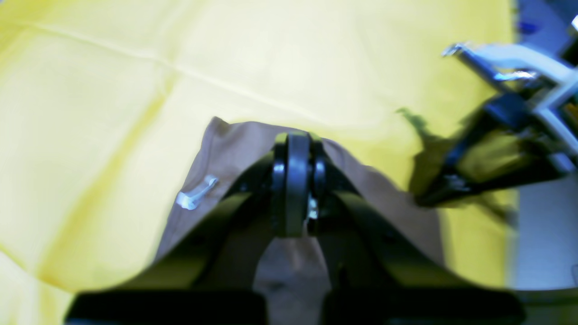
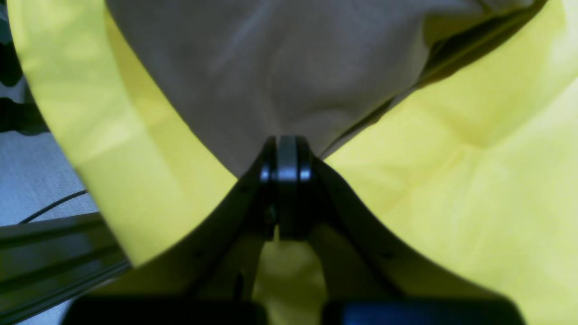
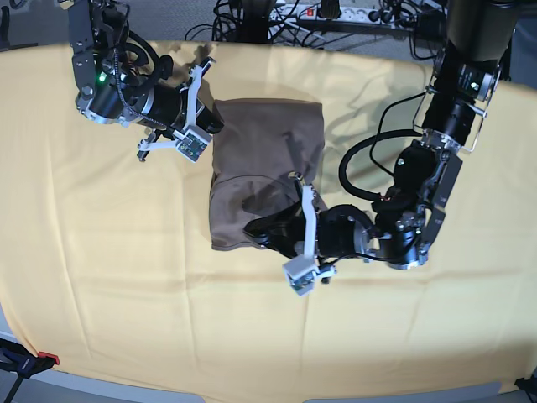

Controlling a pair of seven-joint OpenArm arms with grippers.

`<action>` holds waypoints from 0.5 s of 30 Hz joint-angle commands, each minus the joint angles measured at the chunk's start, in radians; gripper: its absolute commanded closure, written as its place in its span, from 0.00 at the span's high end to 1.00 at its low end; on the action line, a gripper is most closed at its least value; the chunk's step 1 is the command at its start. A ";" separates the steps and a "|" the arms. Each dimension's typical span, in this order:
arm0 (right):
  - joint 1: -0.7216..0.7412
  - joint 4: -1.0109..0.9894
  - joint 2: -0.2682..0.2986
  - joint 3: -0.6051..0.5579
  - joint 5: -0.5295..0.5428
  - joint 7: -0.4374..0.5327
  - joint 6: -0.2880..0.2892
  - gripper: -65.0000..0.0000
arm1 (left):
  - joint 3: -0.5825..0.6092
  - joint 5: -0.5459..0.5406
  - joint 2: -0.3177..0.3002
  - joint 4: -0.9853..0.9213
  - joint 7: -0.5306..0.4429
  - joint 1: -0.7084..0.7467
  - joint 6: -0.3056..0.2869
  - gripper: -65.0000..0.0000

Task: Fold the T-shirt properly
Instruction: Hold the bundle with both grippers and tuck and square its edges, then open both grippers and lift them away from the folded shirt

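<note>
Presently, my left tool (image 1: 292,180) is clenched, its jaws pressed together with no gap visible between them; taupe fabric of the T-shirt (image 3: 267,172) lies beneath it and spreads to either side of the jaws in the left wrist view; a small light tag (image 1: 195,195) shows on that fabric just beside the tool. My right tool (image 2: 286,162) is likewise clenched, jaws flat against each other; the T-shirt's grey-brown cloth converges to a point behind its tip.

The T-shirt lies near the middle of the bench, on the yellow cloth (image 3: 101,277) that covers it; it appears partly folded into a roughly rectangular shape, with a rumpled, darker hollow towards its lower half in the base view. In that view my right tool is at the garment's upper left edge; my left tool is at the lower right, near the bottom hem. I cannot tell how many layers, if any, either tool holds; both wrist views are blurred close to the jaws.
</note>
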 commanded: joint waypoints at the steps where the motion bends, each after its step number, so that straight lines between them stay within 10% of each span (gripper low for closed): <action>1: 0.010 0.034 0.006 0.021 0.038 0.022 0.001 0.00 | -0.040 -0.061 -0.003 0.017 0.011 -0.012 -0.005 0.00; 7: 0.009 0.104 0.006 0.235 0.364 0.003 0.028 0.00 | -0.205 -0.305 -0.023 0.032 0.191 0.106 -0.005 0.00; 15: -0.074 0.116 0.006 0.611 0.892 -0.280 0.052 0.00 | -0.318 -0.406 -0.179 0.264 0.216 0.324 -0.005 0.00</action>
